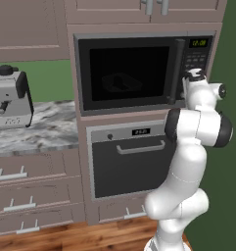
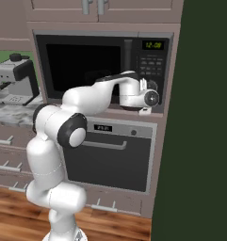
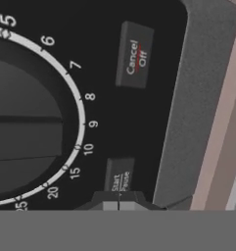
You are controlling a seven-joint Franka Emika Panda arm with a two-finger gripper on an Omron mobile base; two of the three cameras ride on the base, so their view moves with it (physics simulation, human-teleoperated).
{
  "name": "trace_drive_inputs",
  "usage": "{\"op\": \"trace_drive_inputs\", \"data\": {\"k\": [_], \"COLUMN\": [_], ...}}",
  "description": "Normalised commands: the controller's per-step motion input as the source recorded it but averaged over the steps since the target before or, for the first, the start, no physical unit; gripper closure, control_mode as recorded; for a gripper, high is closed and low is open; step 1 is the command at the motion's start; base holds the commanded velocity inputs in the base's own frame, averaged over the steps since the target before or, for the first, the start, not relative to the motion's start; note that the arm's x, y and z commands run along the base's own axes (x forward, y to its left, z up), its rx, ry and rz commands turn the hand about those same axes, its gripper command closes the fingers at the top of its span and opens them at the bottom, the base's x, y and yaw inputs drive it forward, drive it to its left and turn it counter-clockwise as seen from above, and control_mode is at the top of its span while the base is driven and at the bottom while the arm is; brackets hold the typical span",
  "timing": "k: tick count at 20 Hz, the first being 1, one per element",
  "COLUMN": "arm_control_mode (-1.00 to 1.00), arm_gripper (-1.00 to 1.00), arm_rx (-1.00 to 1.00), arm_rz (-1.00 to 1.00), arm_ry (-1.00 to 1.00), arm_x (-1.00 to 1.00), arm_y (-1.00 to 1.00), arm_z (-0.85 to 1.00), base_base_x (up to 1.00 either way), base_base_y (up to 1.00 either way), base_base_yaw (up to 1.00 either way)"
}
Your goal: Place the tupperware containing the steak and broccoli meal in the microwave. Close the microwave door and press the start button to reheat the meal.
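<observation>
Filling the upper bay of the tall cabinet (image 1: pixel 75 10), the microwave (image 1: pixel 144 73) is the widest thing here: a grey-framed box with its keypad strip (image 1: pixel 196 61) down the right side and a green digital display (image 1: pixel 198 43) at the strip's top. Its door (image 1: pixel 129 71) sits flush in the frame, a large black glass window with a dark vertical bar handle (image 1: pixel 178 68) at its right edge. Below it the oven (image 1: pixel 131 164) shows its horizontal handle. To the left, a marble counter (image 1: pixel 38 130) carries a grey coffee machine (image 1: pixel 11 98).

Behind the dark glass in the left base view, a faint rectangular outline marks the tupperware (image 1: pixel 120 82), lying on the floor of the cavity around its middle; the walls read only as thin pale lines, and the food inside cannot be made out.

Reaching from the robot's white arm, the claw (image 3: pixel 119 202) is at the lower part of the keypad strip, well to the right of the container and outside the door. From the hand camera its two dark tips are pressed together with no gap, holding nothing, right against the small Start/Pause button (image 3: pixel 119 174). Above that button sits the Cancel/Off button (image 3: pixel 134 55), and to their left a round timer dial (image 3: pixel 31 115) with white numerals around its rim.
</observation>
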Motion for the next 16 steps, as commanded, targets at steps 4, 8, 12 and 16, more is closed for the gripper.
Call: {"op": "trace_drive_inputs", "data": {"k": [4,8,12,16], "arm_control_mode": [-1.00,-1.00,-1.00,-1.00], "arm_gripper": [1.00,1.00,1.00,1.00], "arm_rx": [0.00,0.00,0.00,0.00], "arm_rz": [0.00,0.00,0.00,0.00], "arm_ry": [-0.08,-0.22,-0.29,-0.27], "arm_x": [0.11,0.09,0.15,0.25], "arm_y": [-0.14,-0.11,-0.12,-0.11], "arm_z": [-0.21,-0.31,-0.31,-0.25], "base_base_x": [0.00,0.00,0.00,0.00], "base_base_y": [0.00,0.00,0.00,0.00], "base_base_yaw": [0.00,0.00,0.00,0.00]}}
